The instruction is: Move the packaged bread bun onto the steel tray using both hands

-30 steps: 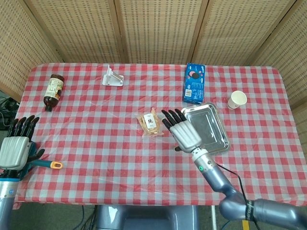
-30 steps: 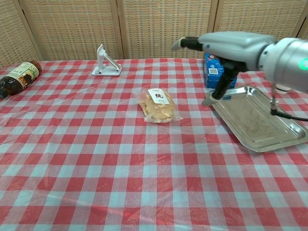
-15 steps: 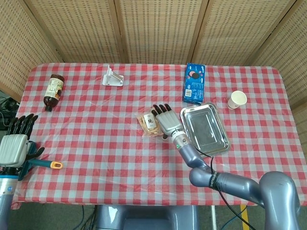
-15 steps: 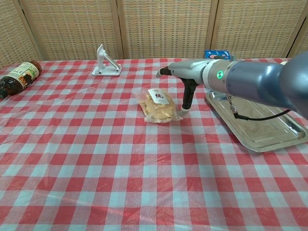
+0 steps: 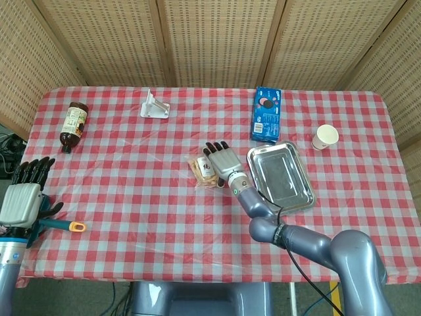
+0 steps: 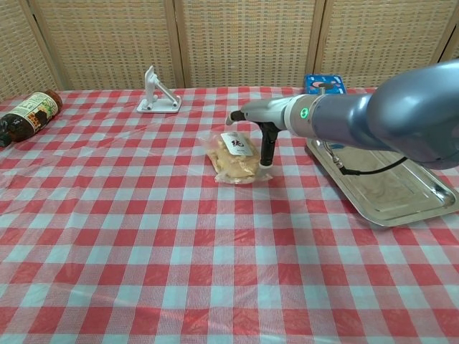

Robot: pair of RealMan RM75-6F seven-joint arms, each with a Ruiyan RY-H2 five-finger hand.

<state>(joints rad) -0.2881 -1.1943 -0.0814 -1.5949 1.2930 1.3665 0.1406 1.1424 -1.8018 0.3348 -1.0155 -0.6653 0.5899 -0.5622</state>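
Fingers of the right hand point(image 5: 222, 160) spread flat over the packaged bread bun point(image 6: 233, 158) mid-table, grasping nothing, ready to close on it; left hand point(image 5: 23, 197) idles open at the table's near-left corner.

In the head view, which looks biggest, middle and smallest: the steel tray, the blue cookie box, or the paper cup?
1. Steel tray, plainly the largest.
2. Blue cookie box, narrower than the tray.
3. Paper cup, the smallest.
All three lie close together on the table, so nearness to the camera hardly skews this.
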